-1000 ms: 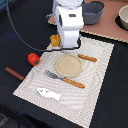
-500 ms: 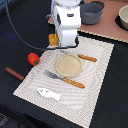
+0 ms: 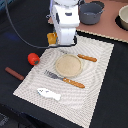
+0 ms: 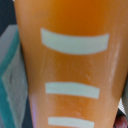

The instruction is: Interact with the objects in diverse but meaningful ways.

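- Orange fills your wrist view: the yellow-orange bread loaf with white slashes [image 4: 70, 65] sits right against the lens, three pale bars across its skin.
- The gripper [image 3: 65, 44] is closed on the loaf.
- From the exterior view, you see only a small part of that loaf [image 3: 52, 38], peeking out at the exterior view's left of the white arm body [image 3: 66, 20], near the far edge of the pale woven placemat [image 3: 95, 75].
- Just in front of the arm on the mat lies the round tan plate [image 3: 68, 65]; nothing rests on it.
- A knife with an orange-brown handle [image 3: 86, 58] lies at the plate's far side toward the exterior view's right, and a fork with an orange-brown handle [image 3: 65, 79] lies along its near side.
- The flat white fish [image 3: 48, 93] rests on the mat's near corner, well apart from the plate.
- Off the mat, on the dark table [image 3: 15, 35], the red tomato [image 3: 33, 58] sits just beside the mat's edge, and the brown sausage [image 3: 14, 73] lies farther toward the exterior view's left.
- Behind the arm, the blue-grey handled pot [image 3: 92, 12] stands on a pinkish board [image 3: 107, 30]; its inside is too dark for you to judge contents.
- A pale bowl [image 3: 122, 18] is cut off at the frame's edge.
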